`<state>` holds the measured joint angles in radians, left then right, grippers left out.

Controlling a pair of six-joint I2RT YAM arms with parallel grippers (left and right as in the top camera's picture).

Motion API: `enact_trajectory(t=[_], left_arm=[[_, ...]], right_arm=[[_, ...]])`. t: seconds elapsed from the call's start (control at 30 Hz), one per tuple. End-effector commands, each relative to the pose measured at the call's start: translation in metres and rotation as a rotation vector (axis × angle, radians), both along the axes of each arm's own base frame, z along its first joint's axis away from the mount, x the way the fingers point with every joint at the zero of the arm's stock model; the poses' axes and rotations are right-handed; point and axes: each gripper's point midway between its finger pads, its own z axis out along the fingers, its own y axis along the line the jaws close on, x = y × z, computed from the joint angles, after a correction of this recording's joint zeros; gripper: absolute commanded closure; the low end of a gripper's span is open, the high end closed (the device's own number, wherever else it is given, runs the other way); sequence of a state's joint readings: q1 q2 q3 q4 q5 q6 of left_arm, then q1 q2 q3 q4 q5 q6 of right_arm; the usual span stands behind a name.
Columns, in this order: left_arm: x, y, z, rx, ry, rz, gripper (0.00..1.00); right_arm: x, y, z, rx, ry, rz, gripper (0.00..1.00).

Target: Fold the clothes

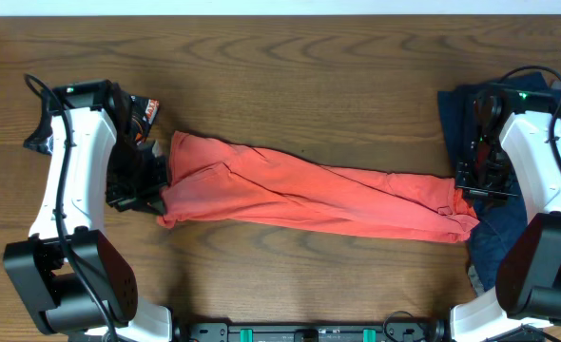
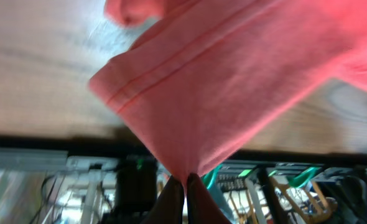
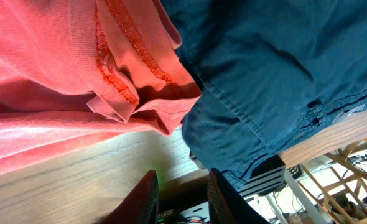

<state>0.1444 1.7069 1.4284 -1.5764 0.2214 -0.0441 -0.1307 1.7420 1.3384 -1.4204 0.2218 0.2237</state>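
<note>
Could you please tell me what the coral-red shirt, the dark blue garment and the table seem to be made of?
Coral-red shirt: soft knit, likely cotton jersey, matte; fine knit texture, stitched hem. Dark blue garment: heavier woven cloth, perhaps cotton twill, with raised seams. Table: wood or wood-look laminate, smooth, visible grain.

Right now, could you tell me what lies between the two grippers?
The coral-red T-shirt, bunched into a long band, fills the stretch from the left gripper to the right gripper, as the overhead view shows.

overhead looks straight down on the whole surface (image 1: 290,85); each wrist view peers close past its own fingers (image 2: 171,202) at the coral t-shirt (image 1: 299,190) (shared by all three).
</note>
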Motion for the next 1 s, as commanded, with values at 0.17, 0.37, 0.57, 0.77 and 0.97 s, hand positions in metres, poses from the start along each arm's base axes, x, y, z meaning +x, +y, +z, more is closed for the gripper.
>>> enact_trajectory(t=[0.17, 0.37, 0.57, 0.77, 0.97], left_arm=[[-0.023, 0.009, 0.007, 0.107, 0.11, 0.055, 0.94], [0.003, 0.007, -0.004, 0.122, -0.004, 0.065, 0.94], [0.049, 0.011, -0.017, 0.135, -0.194, 0.096, 0.49], [0.079, -0.013, -0.045, 0.031, -0.32, -0.039, 0.54], [0.091, -0.054, -0.077, -0.038, -0.399, -0.173, 0.55]], right_arm=[[0.001, -0.005, -0.001, -0.018, -0.007, -0.003, 0.74], [0.005, -0.006, -0.002, -0.02, -0.024, -0.003, 0.74], [0.005, -0.006, -0.002, -0.02, -0.024, -0.003, 0.73], [0.006, -0.005, -0.003, -0.017, -0.029, -0.005, 0.73], [0.006, -0.005, -0.003, -0.017, -0.028, -0.005, 0.72]])
